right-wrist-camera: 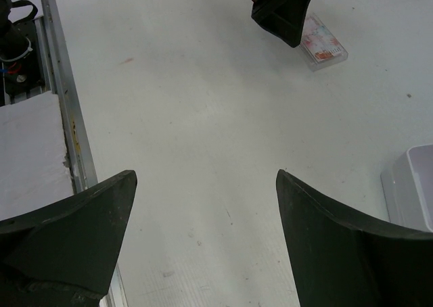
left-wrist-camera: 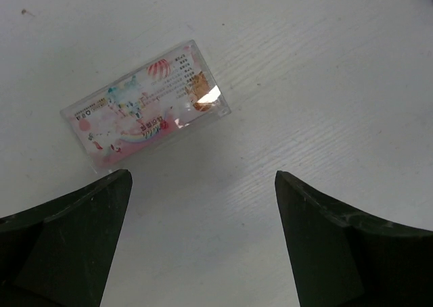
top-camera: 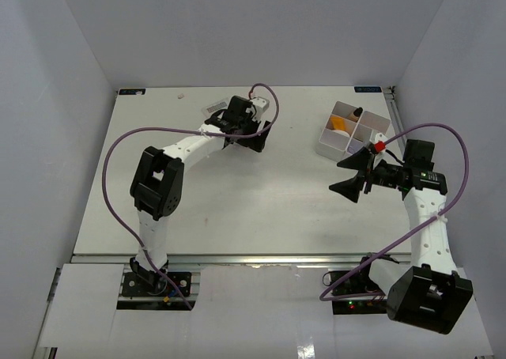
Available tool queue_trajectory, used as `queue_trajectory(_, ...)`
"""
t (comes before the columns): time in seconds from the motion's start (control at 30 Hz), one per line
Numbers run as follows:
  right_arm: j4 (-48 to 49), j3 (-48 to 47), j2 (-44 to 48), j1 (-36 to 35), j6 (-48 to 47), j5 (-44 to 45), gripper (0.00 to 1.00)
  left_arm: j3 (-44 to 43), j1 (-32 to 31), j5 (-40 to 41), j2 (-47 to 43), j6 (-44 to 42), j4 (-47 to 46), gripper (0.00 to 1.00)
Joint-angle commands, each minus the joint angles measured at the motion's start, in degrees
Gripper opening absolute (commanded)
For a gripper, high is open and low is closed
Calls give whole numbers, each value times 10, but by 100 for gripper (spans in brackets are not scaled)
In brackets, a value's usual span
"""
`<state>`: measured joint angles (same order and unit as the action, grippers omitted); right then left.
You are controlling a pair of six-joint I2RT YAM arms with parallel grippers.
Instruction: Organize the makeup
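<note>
While my left gripper [left-wrist-camera: 203, 176] hangs wide open with nothing between its fingers, the flat clear packet [left-wrist-camera: 145, 104] lies on the table [left-wrist-camera: 325, 84] just ahead of it, off toward the finger on the view's left rather than centred in the gap. Its long axis runs slantwise across the wrist view, low on the left, high on the right, so I judge I must ease forward, shift a touch sideways and turn the wrist to close across the short side. It lies flat, so thin edges are all I get to bite on. From overhead, the packet sits near the table's far edge, right by my left gripper and well apart from my right gripper [top-camera: 360, 173], which is also spread open and empty beside the white tray [top-camera: 332, 144]. Left is plainly the nearer. Between packet and tray runs open tabletop, good room for a carry across; the back wall [top-camera: 253, 27] is the one thing close behind.
</note>
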<state>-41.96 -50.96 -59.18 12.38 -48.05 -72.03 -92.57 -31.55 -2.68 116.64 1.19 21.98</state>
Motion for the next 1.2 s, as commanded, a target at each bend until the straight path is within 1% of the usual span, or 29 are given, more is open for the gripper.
queue_trajectory(0.0,-12,3,13,5,-23,-27,90,6,2,-51,-22,-247,-26,98)
queue_trajectory(0.1,-15,4,20,7,-27,-28,91,21,3,-63,-20,-350,-46,98)
queue_trajectory(0.17,-15,5,20,7,-28,-30,91,21,6,-73,-15,-377,-48,98)
queue_trajectory(0.33,-17,4,15,11,-28,-30,91,8,34,-161,5,-454,-33,98)
queue_trajectory(0.5,-17,7,11,17,-30,-33,91,-13,64,-252,30,-492,-7,98)
queue_trajectory(0.6,-18,6,4,18,-30,-33,91,-34,84,-279,45,-509,12,98)
queue_trajectory(0.63,-17,7,0,18,-30,-32,91,-40,93,-300,56,-519,20,98)
queue_trajectory(0.8,-17,5,-13,18,-30,-29,91,-65,112,-328,84,-554,21,98)
queue_trajectory(1.07,-17,6,-23,20,-31,-29,91,-124,130,-359,141,-570,22,98)
queue_trajectory(1.17,-17,5,-24,22,-31,-28,91,-148,133,-383,166,-572,28,98)
